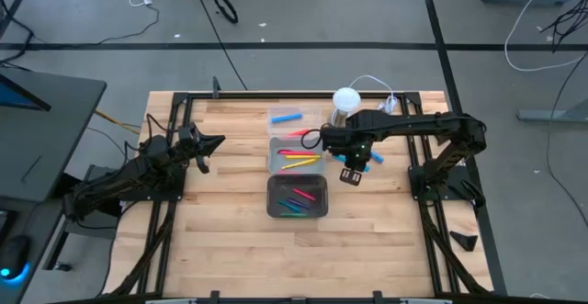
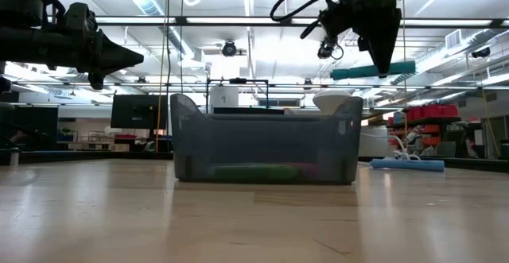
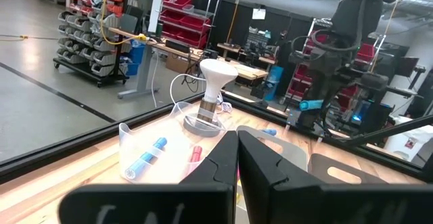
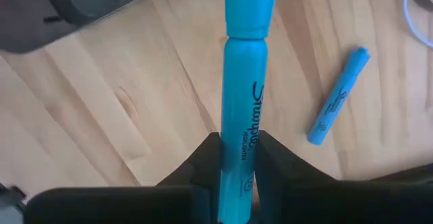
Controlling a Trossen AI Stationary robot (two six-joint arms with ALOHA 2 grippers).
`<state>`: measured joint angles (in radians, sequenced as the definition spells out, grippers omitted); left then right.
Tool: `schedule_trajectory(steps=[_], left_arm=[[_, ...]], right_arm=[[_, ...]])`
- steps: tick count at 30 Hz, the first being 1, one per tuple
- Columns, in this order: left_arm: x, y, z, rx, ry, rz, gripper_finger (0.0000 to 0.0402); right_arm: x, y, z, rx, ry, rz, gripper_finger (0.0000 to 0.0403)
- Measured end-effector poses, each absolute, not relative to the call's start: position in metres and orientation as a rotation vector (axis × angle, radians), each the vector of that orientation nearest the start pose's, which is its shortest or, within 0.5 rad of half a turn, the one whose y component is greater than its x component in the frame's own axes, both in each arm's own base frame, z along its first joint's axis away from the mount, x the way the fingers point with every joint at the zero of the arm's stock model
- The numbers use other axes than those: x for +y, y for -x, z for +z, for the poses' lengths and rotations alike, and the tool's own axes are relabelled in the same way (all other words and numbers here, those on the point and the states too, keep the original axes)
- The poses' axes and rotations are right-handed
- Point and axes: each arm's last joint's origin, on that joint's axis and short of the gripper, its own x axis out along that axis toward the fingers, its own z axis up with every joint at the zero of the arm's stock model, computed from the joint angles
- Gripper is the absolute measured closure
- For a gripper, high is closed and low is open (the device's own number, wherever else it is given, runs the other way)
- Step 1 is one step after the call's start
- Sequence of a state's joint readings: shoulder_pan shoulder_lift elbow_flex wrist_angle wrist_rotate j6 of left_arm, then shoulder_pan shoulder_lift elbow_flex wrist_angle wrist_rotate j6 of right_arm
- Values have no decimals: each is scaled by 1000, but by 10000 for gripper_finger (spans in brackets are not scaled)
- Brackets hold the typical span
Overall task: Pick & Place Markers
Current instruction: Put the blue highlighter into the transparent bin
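— Above the bench (image 1: pixel 230 240), what is the right pincer (image 4: pixel 238 158) doing?
— Its fingers are clamped on one blue marker (image 4: pixel 245 88), lifted clear of the wood. A second blue marker (image 4: pixel 337 97) lies on the bench below.
— And the trays?
— Three: a clear one (image 1: pixel 285 118) with one blue marker, a grey one (image 1: pixel 296 156) with yellow and red ones, a dark one (image 1: pixel 297 197) with several more; exact counts I cannot tell.
— The left pincer (image 3: pixel 237 158)?
— Fingers together, waiting over the bench's left side. Shelving and red bins (image 3: pixel 189 11) fill the room behind.
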<state>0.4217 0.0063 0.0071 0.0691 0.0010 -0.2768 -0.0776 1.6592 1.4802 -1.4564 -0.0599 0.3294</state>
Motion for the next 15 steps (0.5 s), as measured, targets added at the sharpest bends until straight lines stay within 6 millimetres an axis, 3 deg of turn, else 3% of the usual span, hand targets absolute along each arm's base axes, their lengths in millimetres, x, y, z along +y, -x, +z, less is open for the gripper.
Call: schedule_trajectory(steps=[8, 15], left_arm=[[40, -89, 172, -127, 258, 408, 387], [40, -89, 172, -127, 257, 408, 387]], right_arm=[[-28, -293, 281, 1647, -295, -209, 341], [-50, -321, 276, 1650, -227, -217, 341]])
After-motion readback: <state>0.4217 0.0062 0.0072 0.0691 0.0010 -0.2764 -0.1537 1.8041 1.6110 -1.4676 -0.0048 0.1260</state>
